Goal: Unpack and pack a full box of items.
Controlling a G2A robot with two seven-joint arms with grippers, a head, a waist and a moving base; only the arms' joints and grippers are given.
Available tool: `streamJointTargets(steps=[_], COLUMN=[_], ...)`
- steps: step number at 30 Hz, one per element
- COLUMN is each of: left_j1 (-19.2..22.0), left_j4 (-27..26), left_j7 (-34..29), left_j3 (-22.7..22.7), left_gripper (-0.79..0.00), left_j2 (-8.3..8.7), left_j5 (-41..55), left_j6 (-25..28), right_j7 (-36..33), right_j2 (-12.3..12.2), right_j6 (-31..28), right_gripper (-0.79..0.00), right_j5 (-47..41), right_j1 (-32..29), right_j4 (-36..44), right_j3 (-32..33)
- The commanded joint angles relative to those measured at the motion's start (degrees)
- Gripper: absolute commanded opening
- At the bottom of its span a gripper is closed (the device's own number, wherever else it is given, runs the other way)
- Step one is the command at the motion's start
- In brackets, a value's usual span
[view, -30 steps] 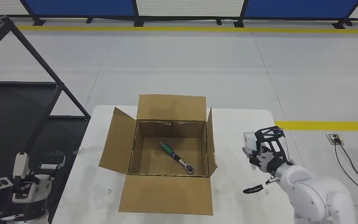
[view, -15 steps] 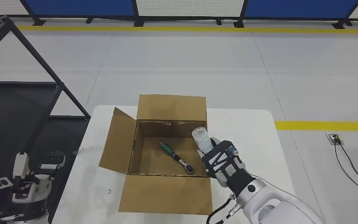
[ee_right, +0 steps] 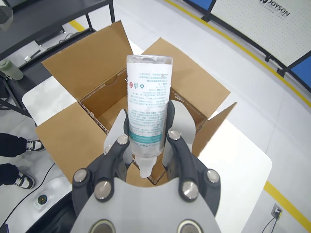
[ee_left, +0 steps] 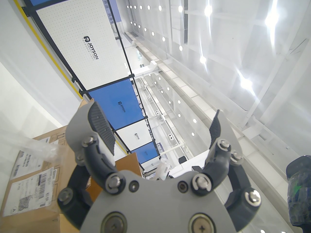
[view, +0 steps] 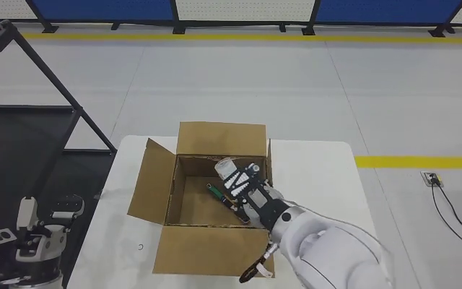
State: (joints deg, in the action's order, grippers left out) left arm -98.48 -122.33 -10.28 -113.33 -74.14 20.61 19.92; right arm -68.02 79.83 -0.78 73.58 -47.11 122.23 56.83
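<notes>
Clearance between bottle [ee_right: 148, 103] and wrench [view: 214, 191] is what the coming move looks to turn on. The right gripper [ee_right: 148, 122] has its jaws clamped on the bottle's lower body, with the cap end toward the wrist and the flat base pointing away. In the top view the bottle's long axis runs from about 5 o'clock at the gripper to 11 o'clock at the base. It hangs over the open box [view: 216, 249], above the 12 o'clock part of the interior near the back wall. The wrench lies flat on the box floor, running roughly from 10 to 4 o'clock. Its green handle shows at 9 o'clock of the gripper, and its head is hidden beneath the arm. The two axes are therefore close to parallel, and a straight descent would probably land the bottle on or against the wrench. The left gripper [ee_left: 155, 112] points up at the ceiling with its jaws apart and holding nothing, so the right arm is the nearer one.
</notes>
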Motion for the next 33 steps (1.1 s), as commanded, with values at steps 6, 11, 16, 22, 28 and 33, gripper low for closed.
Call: streamJointTargets(steps=[6, 11, 16, 22, 28, 33], left_j1=[0.0, 0.0, 0.0, 0.0, 0.0, 0.0], left_j4=[0.0, 0.0, 0.0, 0.0, 0.0, 0.0], left_j7=[0.0, 0.0, 0.0, 0.0, 0.0, 0.0], left_j3=[0.0, 0.0, 0.0, 0.0, 0.0, 0.0], left_gripper=[0.0, 0.0, 0.0, 0.0, 0.0, 0.0], left_j2=[0.0, 0.0, 0.0, 0.0, 0.0, 0.0], left_j5=[0.0, 0.0, 0.0, 0.0, 0.0, 0.0], left_j6=[0.0, 0.0, 0.0, 0.0, 0.0, 0.0], right_j7=[-3.5, -2.9, -1.1, 0.3, 1.6, 2.7], right_j2=[2.1, 3.8, 5.5, 7.8, 10.3, 12.3], right_j6=[0.6, 1.5, 0.4, -1.6, -3.0, -3.8], right_gripper=[-0.785, -0.785, -0.785, -0.785, -0.785, -0.785], right_j5=[-3.9, -4.9, -7.2, -9.4, -13.2, -15.3], right_j1=[10.8, 15.6, 19.6, 24.8, 29.3, 31.6], right_j4=[-17.9, -29.1, -41.0, -54.6, -65.6, -73.4], right_j3=[-5.4, -9.5, -12.3, -15.6, -17.4, -19.1])
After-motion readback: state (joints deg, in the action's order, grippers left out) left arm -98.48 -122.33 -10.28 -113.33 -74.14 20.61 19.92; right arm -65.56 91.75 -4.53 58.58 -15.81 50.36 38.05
